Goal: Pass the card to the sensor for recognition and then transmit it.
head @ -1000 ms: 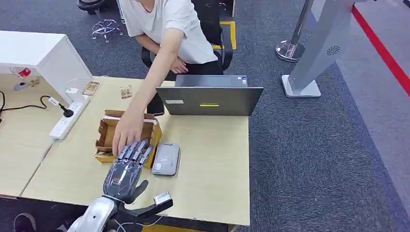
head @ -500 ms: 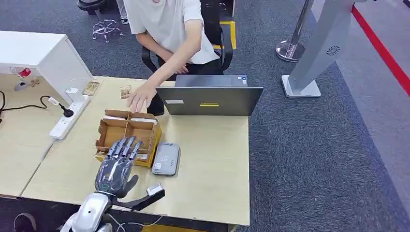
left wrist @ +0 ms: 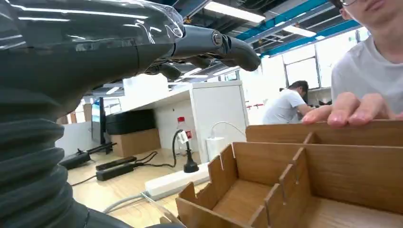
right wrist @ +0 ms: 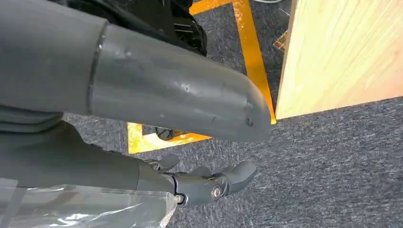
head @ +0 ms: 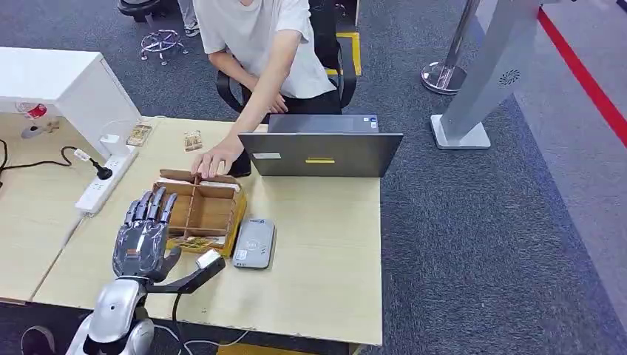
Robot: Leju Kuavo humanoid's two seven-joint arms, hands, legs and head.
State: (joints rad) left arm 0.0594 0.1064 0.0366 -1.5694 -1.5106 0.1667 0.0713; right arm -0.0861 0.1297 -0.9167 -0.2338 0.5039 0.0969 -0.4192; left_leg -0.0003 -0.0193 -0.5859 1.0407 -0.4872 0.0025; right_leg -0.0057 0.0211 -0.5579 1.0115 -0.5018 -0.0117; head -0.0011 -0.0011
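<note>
Currently, items are listed from left to right across the bench (head: pixel 325 244).

Power strip (head: pixel 103 181): lies at the far left edge with a cable plugged in. Risk: a wide sweep of the left arm could snag the cable.

Left hand (head: pixel 144 237): hovers over the left side of the box, fingers spread and extended, thumb out to the side, holding nothing. Risk: a descent from here would land on the box wall or a divider, not inside a compartment, and could tip or shove the box.

Box (head: pixel 200 211): cardboard, split by dividers into compartments. Risk: it looks light, so a sideways push could slide it into the card reader.

Card: cannot be made out with certainty; flat items lie in the near compartment of the box, but they are too small to identify. Risk: a thin flat card against the box floor gives little edge for the fingers, so a pinch may slip or lift more than one item.

Person's hand (head: pixel 214 159): rests on the far rim of the box. Risk: contact with the left hand if both reach in together.

Card reader (head: pixel 253 242): grey, flat on the bench, just beside the box.

Laptop (head: pixel 320 151): stands behind the reader.

Right hand (right wrist: pixel 209 183): hangs beside the bench over the carpet, fingers open and extended, holding nothing.
</note>
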